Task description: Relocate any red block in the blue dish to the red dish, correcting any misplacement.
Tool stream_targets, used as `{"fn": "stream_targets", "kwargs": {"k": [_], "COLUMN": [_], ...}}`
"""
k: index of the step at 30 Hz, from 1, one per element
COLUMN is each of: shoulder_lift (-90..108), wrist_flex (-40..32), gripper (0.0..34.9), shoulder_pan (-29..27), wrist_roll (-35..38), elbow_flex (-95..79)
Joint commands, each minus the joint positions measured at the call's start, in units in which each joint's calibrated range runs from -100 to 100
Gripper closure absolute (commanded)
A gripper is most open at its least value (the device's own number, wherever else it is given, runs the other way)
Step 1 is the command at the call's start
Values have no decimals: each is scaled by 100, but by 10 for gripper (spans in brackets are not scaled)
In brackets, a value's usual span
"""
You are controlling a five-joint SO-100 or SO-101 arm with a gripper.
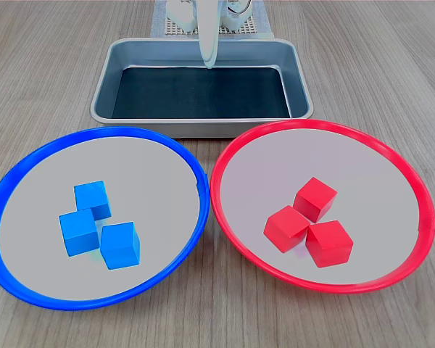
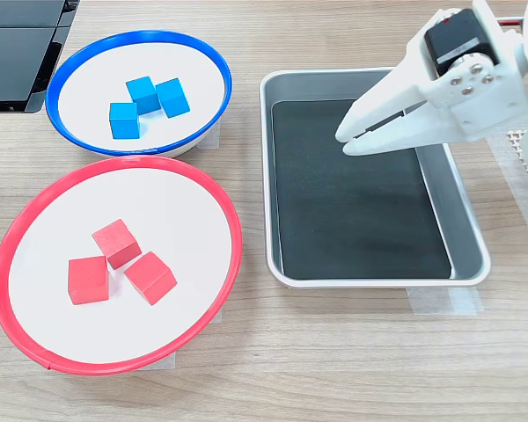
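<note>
First exterior view. You see the steel tray (image 1: 201, 81) at the top centre, its dark bottom bare. In front of the tray, on this view's left, sits the blue dish (image 1: 29, 170); it holds three blue cubes (image 1: 96, 225) bunched together and touching. In front of the tray on this view's right sits the red dish (image 1: 391, 156), rim almost meeting the blue dish. All three red blocks (image 1: 309, 222) lie in the red dish, clustered and touching. No red block is in the blue dish. The tool (image 1: 208, 64) shows only as a narrow white tip over the tray's far edge; from here you cannot tell how its jaws stand.

Second exterior view. Your tool (image 2: 343, 141) hangs above the steel tray (image 2: 273, 176), over its dark floor toward the tray's upper part, pointing at the dishes. Its jaws are drawn nearly together with only a thin slit between them, and nothing is in them. Left of the tray, the blue dish (image 2: 70, 61) holds the three blue cubes (image 2: 145, 101); the red dish (image 2: 220, 211) holds the three red blocks (image 2: 114, 264). All rest on the wooden table (image 2: 334, 352).
</note>
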State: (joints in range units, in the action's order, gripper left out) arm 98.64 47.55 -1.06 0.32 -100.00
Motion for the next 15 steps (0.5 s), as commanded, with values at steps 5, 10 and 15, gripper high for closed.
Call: {"fn": "stream_targets", "kwargs": {"k": [5,10,15], "shoulder_lift": [34,34,34], "wrist_flex": [20,12,12], "gripper": [346,344,346], "shoulder_pan": [17,17,17], "wrist_roll": [-15,-20,-20], "elbow_flex": [0,0,0]}}
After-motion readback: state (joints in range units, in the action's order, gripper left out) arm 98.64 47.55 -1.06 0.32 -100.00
